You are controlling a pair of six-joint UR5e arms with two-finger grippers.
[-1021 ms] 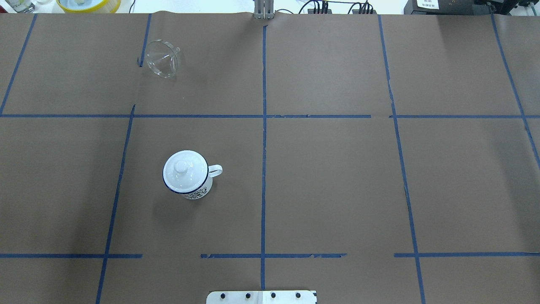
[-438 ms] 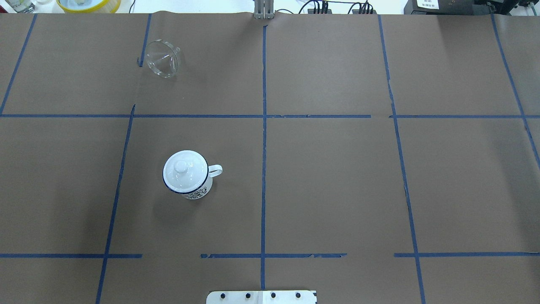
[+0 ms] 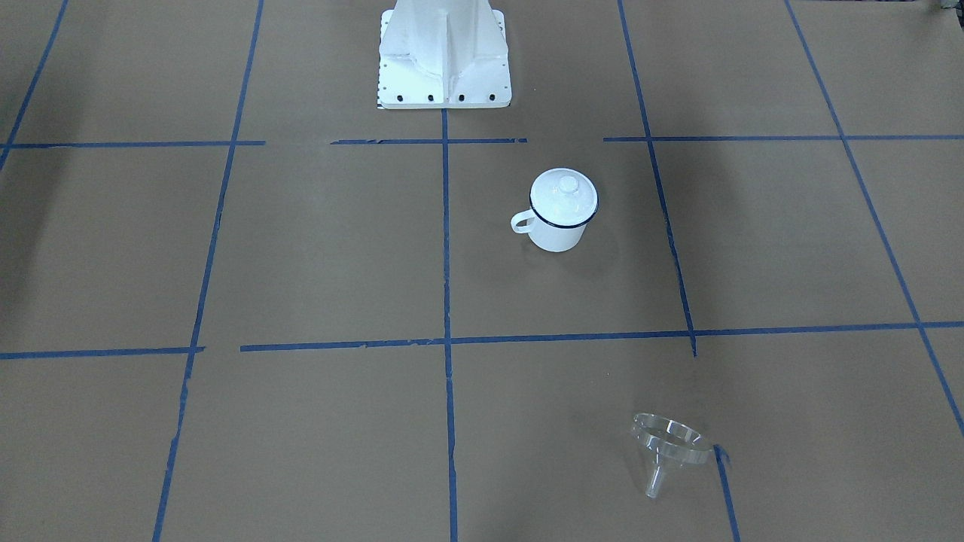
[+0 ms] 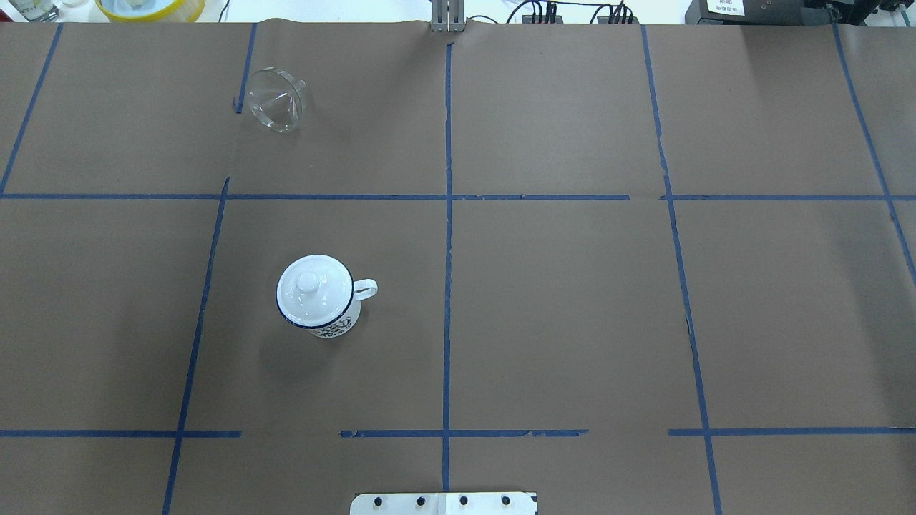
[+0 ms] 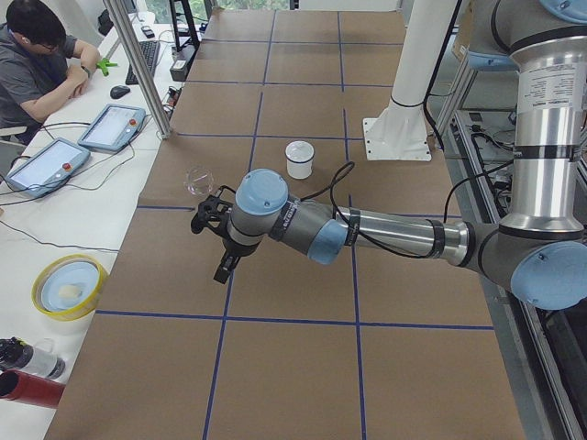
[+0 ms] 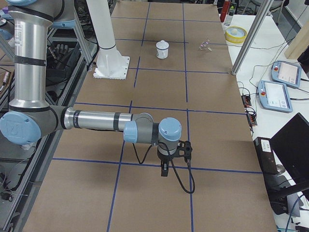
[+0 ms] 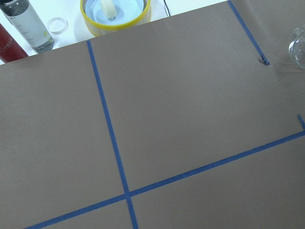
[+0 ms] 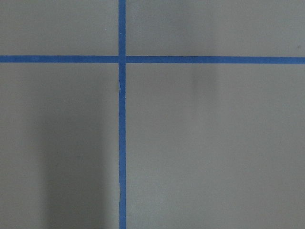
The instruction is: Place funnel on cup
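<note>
Overhead exterior: funnel (image 4: pixel 275 100) lies on its side on the brown paper table (image 4: pixel 572 286), far left section, just beside a blue tape line (image 4: pixel 245 68). Cup (image 4: pixel 316 300) upright, well apart from it and nearer the robot, white knobbed lid (image 4: pixel 309 286) seated on it.

Exterior front-facing: funnel (image 3: pixel 666 444) tilted, spout toward camera. Cup (image 3: pixel 559 218) lidded, handle to view's left.

Exterior left: left gripper (image 5: pixel 204 218) hangs above the table near the funnel (image 5: pixel 199 179); jaw width, cannot tell.

Exterior right: right gripper (image 6: pixel 185 148) well above the paper, well apart from the cup (image 6: pixel 162 49); jaw width, cannot tell.

Left wrist-mounted: funnel's rim (image 7: pixel 299 45) at the right edge; yellow-rimmed bowl (image 7: pixel 116 14) beyond the paper.

Right wrist-mounted: paper, crossed tape.
</note>
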